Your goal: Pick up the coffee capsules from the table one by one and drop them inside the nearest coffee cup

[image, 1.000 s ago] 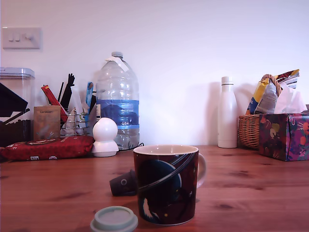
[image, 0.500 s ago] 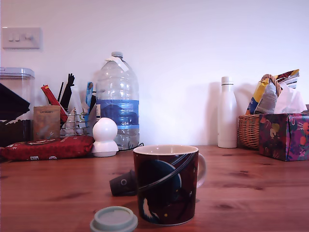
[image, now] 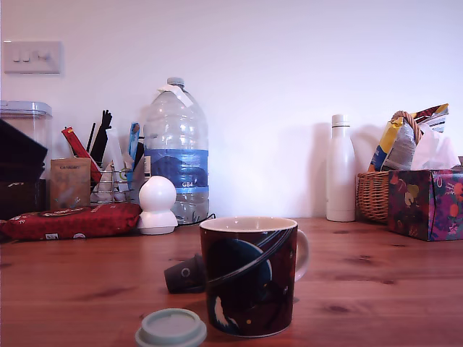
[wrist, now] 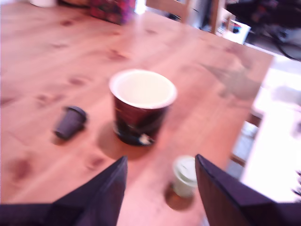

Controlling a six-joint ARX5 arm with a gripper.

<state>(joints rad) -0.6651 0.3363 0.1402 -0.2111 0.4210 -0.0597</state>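
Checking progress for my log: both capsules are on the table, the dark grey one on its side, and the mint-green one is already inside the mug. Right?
Not quite. The mint-green capsule stands on the table beside the mug, not inside it; the wrist view shows the mug's white interior empty. The dark grey capsule does lie on its side.

A dark maroon-black ceramic mug [image: 248, 276] is printed with a blue ringed planet, with a white inside. One small tapered pod [image: 171, 327] is coloured pale mint-green, the other pod [image: 184, 275] dark grey. The reddish-brown wooden bench [image: 376, 275] is marked by grain and dark knots.
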